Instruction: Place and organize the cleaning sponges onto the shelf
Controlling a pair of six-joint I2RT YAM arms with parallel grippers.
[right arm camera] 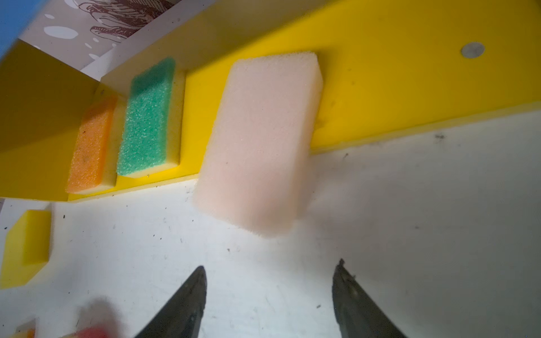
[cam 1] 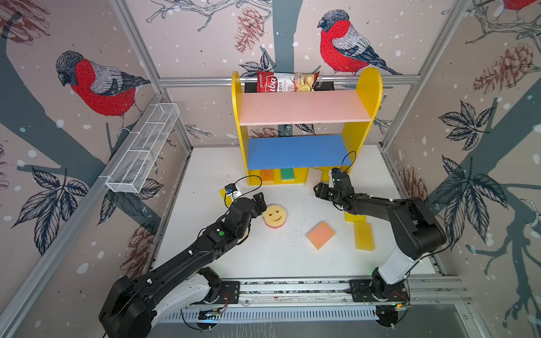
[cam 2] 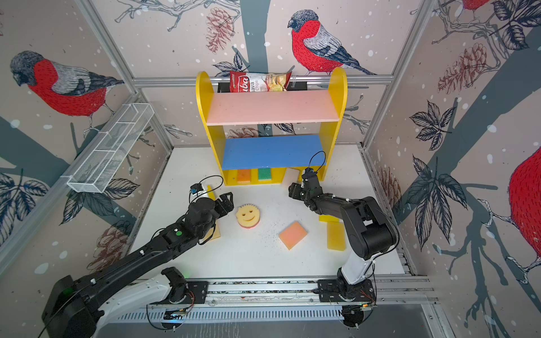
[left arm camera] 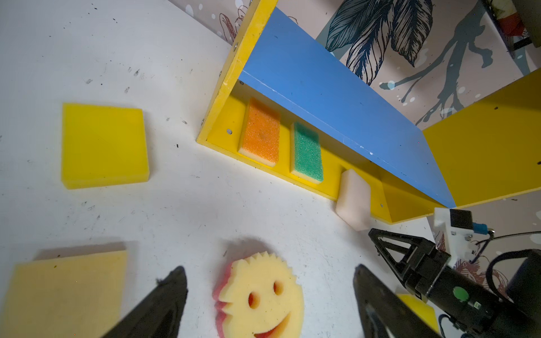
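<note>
The shelf (cam 1: 367, 96) stands at the back; on its yellow base lie an orange sponge (cam 1: 267, 175) and a green sponge (cam 1: 288, 174). A cream sponge (right arm camera: 260, 140) rests askew, one end on the base, the other on the table. My right gripper (right arm camera: 270, 264) is open and empty just in front of it. A round smiley sponge (cam 1: 274, 216) lies mid-table, with my left gripper (left arm camera: 269, 269) open beside and above it, not touching. Loose on the table are a salmon sponge (cam 1: 320, 235), yellow sponges (cam 1: 364, 236) by the right arm, a yellow sponge (left arm camera: 104, 145) and a pale yellow sponge (left arm camera: 64, 295) near the left arm.
A red-and-white chips bag (cam 1: 287, 82) sits behind the pink top board. A white wire-mesh basket (cam 1: 143, 149) hangs on the left wall. The arms' mounting rail (cam 1: 292, 288) runs along the table's front edge.
</note>
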